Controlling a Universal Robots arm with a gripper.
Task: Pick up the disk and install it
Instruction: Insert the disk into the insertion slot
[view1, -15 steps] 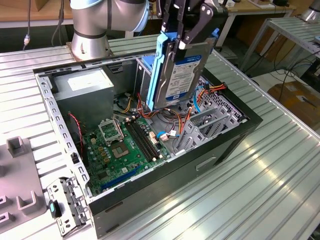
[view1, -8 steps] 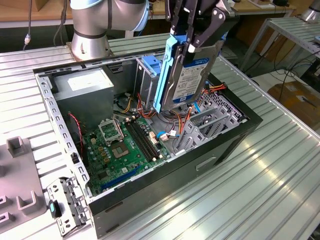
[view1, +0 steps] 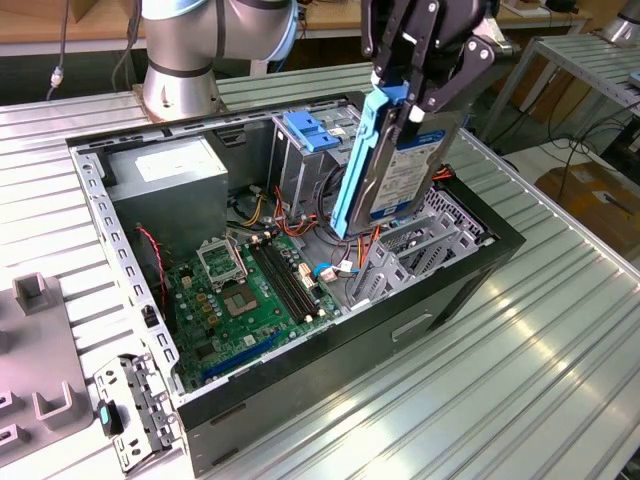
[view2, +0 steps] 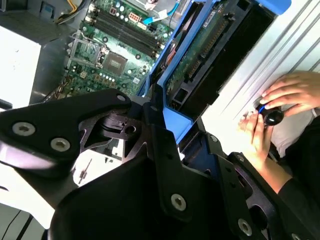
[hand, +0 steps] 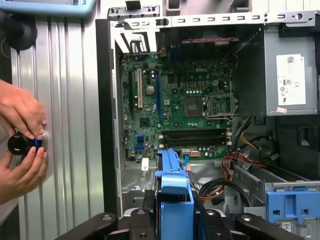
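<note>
The disk (view1: 402, 172), a grey drive in blue carrier rails, hangs on edge and slightly tilted above the open computer case (view1: 470, 275). My gripper (view1: 405, 95) is shut on its upper end. Its lower end is just above the empty metal drive bay (view1: 420, 250), next to the tall cage. In the second wrist view the disk (view2: 210, 45) shows its green circuit side, reaching away from my gripper (view2: 170, 120). The first wrist view shows the disk's blue rail (hand: 175, 182) edge-on between the fingers (hand: 150, 220).
The case holds a motherboard (view1: 250, 290), a power supply (view1: 165, 180), a tall cage with a blue latch (view1: 312, 130) and loose cables (view1: 290, 215). A person's hands (hand: 20, 120) hold a black knob (hand: 20, 144) on the table beside the case. Grey fixtures (view1: 40, 400) lie at the exterior view's left.
</note>
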